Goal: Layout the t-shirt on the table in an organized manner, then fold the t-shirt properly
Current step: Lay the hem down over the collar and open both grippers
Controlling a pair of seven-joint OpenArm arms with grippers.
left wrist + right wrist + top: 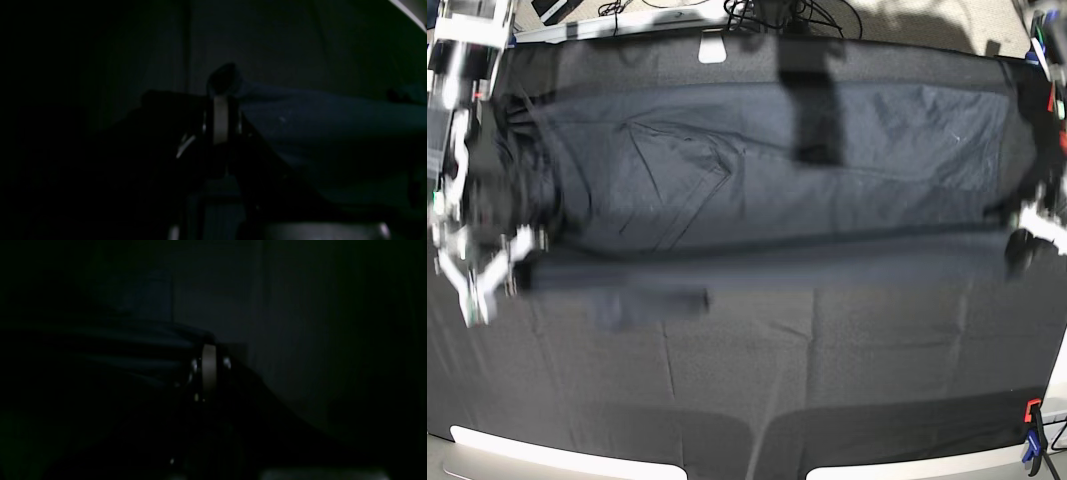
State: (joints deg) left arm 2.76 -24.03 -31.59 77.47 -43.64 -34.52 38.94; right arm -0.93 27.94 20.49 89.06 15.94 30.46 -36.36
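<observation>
Base view: one t-shirt (757, 180) stretched across one table (827, 400), my two grippers, left (1017, 250) and right (517, 265), each pinching an end.

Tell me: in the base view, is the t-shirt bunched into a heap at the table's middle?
No. The t-shirt is stretched long across the table, its near edge held between the left gripper and right gripper.

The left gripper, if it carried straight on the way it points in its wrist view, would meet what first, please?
The left gripper is shut on a bunched fold of the t-shirt. Beyond that fold, probably the table, though the view is too dark to judge depth.
</observation>
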